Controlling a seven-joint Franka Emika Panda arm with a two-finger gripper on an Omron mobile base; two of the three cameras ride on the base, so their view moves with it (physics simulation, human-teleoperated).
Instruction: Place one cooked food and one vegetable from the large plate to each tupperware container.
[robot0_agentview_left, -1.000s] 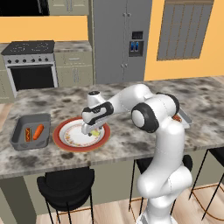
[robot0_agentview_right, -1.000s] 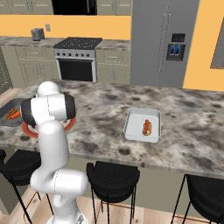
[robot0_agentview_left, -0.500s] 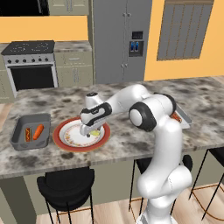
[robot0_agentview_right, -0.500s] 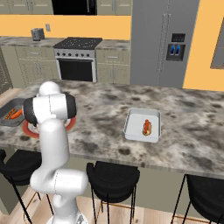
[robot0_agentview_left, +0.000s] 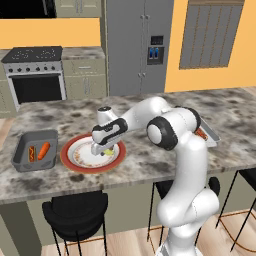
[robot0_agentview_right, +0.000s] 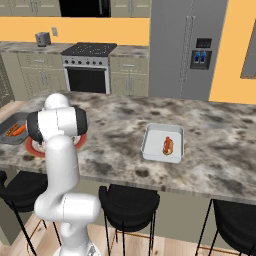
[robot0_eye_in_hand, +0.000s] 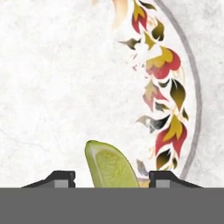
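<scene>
A mottled granite counter (robot0_agentview_left: 150, 170) spans the middle of both base views, with a stove (robot0_agentview_left: 35, 75) and a steel fridge (robot0_agentview_left: 137, 45) behind; the gripper (robot0_eye_in_hand: 111, 179) stands low over the large plate (robot0_agentview_left: 75, 162), left of centre, its fingertips (robot0_eye_in_hand: 61, 177) apart with a green wedge (robot0_eye_in_hand: 109, 164) between them, though contact cannot be told; the dark tub (robot0_agentview_left: 22, 155) at the left holds a carrot (robot0_agentview_left: 44, 150) and a sausage; the right base view shows the pale tub (robot0_agentview_right: 155, 150) with a sausage (robot0_agentview_right: 168, 145) at centre right.
</scene>
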